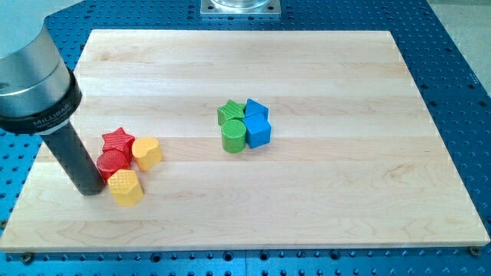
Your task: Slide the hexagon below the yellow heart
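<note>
A yellow hexagon (126, 187) lies at the view's lower left, just below and slightly left of the yellow heart (147, 152). A red cylinder (113, 163) sits between them on the left, and a red star (117, 140) is above it, next to the heart. My tip (89, 188) stands on the board just left of the hexagon and the red cylinder, close to or touching them.
A cluster sits near the board's middle: a green star (229, 112), a green cylinder (235, 136), a blue triangular block (255, 110) and a blue cube (258, 132). The wooden board (307, 199) lies on a blue perforated table. The arm's grey body fills the upper left.
</note>
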Action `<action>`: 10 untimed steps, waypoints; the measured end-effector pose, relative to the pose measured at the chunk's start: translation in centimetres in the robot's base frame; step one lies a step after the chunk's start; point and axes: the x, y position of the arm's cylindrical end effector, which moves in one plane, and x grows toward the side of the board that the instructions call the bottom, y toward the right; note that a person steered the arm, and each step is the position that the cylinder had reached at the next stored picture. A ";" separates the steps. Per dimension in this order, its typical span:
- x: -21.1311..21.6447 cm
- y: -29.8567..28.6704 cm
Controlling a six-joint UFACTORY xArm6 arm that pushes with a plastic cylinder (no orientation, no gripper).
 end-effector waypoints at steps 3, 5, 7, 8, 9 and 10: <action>1.0 0.3; 2.2 0.1; 3.4 3.6; 3.3 4.6; 3.3 4.8; 3.3 5.0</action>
